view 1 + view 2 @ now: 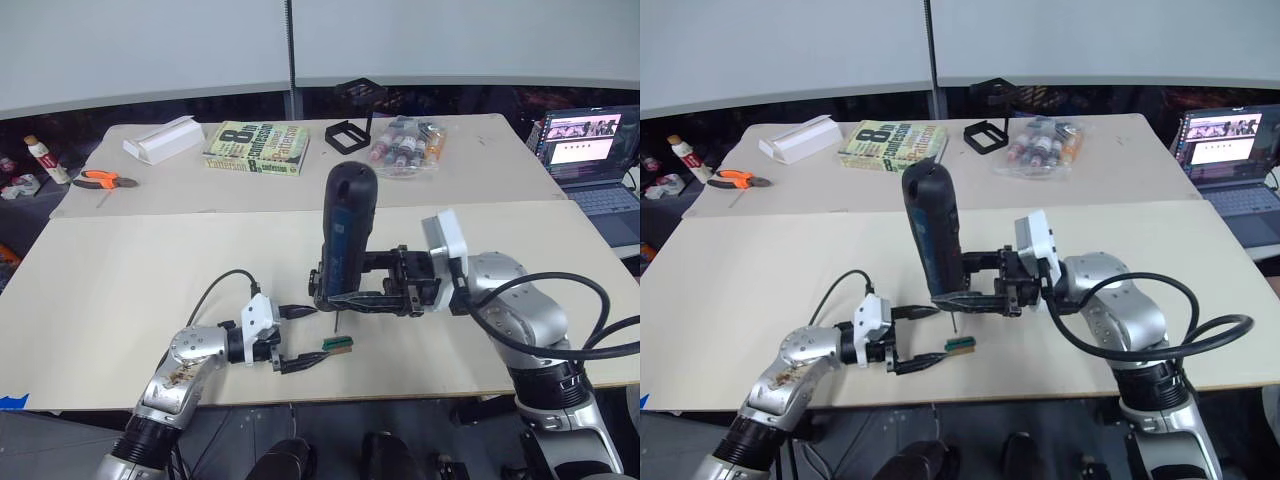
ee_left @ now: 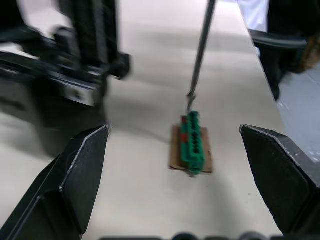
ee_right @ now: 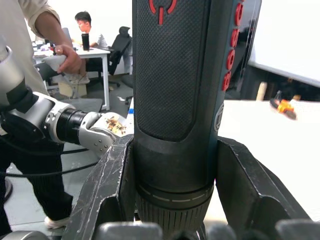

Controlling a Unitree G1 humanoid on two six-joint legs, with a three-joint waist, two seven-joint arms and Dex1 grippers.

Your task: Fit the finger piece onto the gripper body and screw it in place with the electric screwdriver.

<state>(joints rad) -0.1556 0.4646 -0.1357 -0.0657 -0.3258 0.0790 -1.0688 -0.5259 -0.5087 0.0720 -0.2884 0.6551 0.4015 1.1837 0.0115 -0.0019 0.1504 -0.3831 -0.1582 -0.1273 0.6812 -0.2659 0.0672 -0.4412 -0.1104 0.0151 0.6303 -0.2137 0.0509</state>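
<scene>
We've got our right gripper (image 1: pixel 350 290) clamped on the upright dark blue-black cylindrical electric screwdriver (image 1: pixel 345 235), bit tip just at 12 o'clock of the small green-and-brown block (image 1: pixel 337 344); left gripper (image 1: pixel 300 338) spread wide at its 9 o'clock.

place: looked like an office doubling as a robotics lab | evidence: big work table (image 1: pixel 120 300) with orange pliers (image 1: pixel 104 180), a book (image 1: pixel 257 147) and an open laptop (image 1: pixel 592 150) | background: desks, black office chairs (image 3: pixel 120 42), one person seated (image 3: pixel 86 25), another person standing close by (image 3: pixel 30 75)
</scene>
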